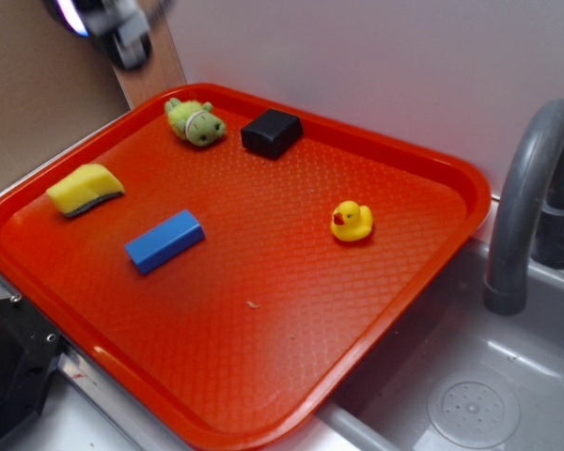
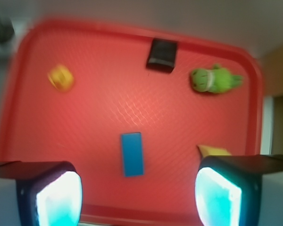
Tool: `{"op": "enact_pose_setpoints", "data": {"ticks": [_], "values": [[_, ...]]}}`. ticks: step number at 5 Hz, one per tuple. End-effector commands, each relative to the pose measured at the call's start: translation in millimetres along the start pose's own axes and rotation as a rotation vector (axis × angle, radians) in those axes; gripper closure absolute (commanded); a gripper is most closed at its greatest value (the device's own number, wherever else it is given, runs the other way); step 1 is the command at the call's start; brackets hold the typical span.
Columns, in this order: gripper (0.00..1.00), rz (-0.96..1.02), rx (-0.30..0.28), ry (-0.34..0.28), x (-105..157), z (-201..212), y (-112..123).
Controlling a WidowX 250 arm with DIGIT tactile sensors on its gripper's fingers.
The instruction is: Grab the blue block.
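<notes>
Claw [image 2: 137,197]: fingers spread wide, empty, high above the red tray [image 2: 85,117]; blue block [image 2: 132,154] lying flat below, between the fingers' line; yellow sponge [image 2: 213,150] beside right finger, risking a snag on descent.

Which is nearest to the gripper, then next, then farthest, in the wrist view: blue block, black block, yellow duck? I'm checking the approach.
With the gripper open at the bottom edge:
1. The blue block, just ahead, between the fingers.
2. The yellow duck, far left.
3. The black block, at the tray's far rim.

The duck and black block are nearly level.
</notes>
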State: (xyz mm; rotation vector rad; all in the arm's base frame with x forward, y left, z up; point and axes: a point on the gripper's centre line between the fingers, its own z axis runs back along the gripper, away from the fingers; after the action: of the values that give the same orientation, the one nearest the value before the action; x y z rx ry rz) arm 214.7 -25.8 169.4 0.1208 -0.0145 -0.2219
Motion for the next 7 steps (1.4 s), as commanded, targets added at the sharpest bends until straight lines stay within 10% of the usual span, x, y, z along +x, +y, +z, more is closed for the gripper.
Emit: {"op": "enact_pose_setpoints", "data": {"ticks": [1,5,6,7], "values": [[0.0,-0.033,0.019,0.057,13,-90,3],[0.0,-0.117,-0.039,0.108,-25,-130,-28],[0.55,-0.096,-0.023,0.119,-22,-139,-21],[0.41,-0.08,-0.012,0.135,-22,-143,-14]]}}
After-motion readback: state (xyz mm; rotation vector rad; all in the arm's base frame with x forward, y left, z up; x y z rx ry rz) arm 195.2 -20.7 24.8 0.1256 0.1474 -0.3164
